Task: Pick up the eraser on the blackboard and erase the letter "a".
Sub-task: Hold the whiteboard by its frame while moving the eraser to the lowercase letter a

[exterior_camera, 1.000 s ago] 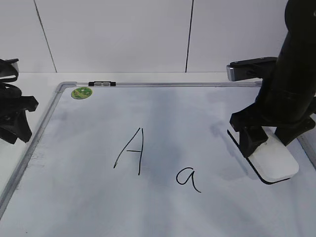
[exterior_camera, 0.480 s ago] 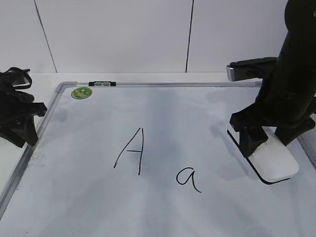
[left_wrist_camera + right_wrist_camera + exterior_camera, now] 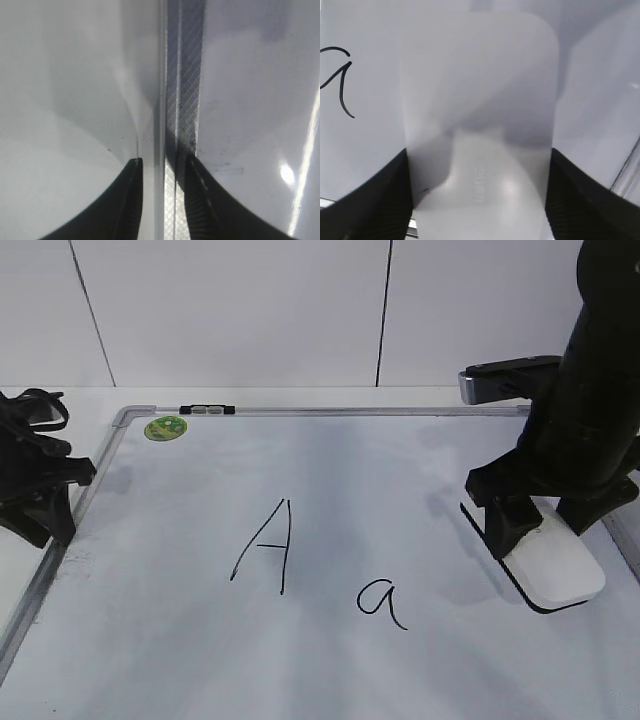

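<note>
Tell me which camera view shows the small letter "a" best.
The exterior view: the whole letter "a" is visible there on the blackboard, with loop and tail, left of the eraser. The right wrist view shows only part of its stroke at the left edge. The left wrist view shows none of it, only the frame.

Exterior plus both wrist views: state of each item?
eraser: held above the board, between the right gripper's fingers
right gripper: closed on the eraser's sides
left gripper: fingers astride the board's left frame rail
small "a": intact
capital "A": intact
green magnet: stuck near top-left corner
</note>
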Available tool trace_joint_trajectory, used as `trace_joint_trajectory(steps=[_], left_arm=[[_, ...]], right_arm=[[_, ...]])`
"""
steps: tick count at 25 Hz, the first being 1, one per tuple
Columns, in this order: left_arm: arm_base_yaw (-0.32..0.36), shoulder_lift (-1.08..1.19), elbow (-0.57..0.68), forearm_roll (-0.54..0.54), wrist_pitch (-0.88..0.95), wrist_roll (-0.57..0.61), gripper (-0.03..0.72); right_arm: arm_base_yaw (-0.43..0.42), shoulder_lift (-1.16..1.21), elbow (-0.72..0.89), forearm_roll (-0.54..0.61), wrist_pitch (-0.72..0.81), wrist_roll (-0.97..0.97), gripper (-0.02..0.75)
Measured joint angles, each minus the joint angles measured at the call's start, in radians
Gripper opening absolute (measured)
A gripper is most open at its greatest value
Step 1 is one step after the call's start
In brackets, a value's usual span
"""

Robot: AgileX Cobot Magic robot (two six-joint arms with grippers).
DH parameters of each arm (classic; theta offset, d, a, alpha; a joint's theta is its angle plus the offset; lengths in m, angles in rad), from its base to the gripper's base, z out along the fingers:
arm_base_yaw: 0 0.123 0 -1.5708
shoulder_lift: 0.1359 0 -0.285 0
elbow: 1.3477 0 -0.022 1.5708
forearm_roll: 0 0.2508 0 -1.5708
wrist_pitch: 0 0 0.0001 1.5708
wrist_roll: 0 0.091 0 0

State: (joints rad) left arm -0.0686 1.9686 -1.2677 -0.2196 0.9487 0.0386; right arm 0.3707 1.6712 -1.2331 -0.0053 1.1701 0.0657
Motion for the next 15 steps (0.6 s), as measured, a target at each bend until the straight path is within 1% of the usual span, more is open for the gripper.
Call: trace_joint_trajectory(steps=[6,8,11,13,15], left_arm=[[0.0,0.006,-0.006,0.0,0.002,-0.001,0.213],[0.0,0.006,-0.006,0.0,0.002,-0.001,0.196],[0.0,0.006,-0.006,-0.002,0.002,-0.001,0.132],[0.0,0.006,-0.008,-0.002,0.002,-0.001,0.07],[0.0,0.006,-0.008,0.0,0.002,-0.002,0.031]], right_arm=[[0.0,0.0,0.0,0.0,0.0,0.0,0.565],[0.0,0.0,0.0,0.0,0.0,0.0,0.565],[0.0,0.0,0.0,0.0,0.0,0.0,0.565],[0.0,0.0,0.0,0.0,0.0,0.0,0.565],[0.0,0.0,0.0,0.0,0.0,0.0,0.565]])
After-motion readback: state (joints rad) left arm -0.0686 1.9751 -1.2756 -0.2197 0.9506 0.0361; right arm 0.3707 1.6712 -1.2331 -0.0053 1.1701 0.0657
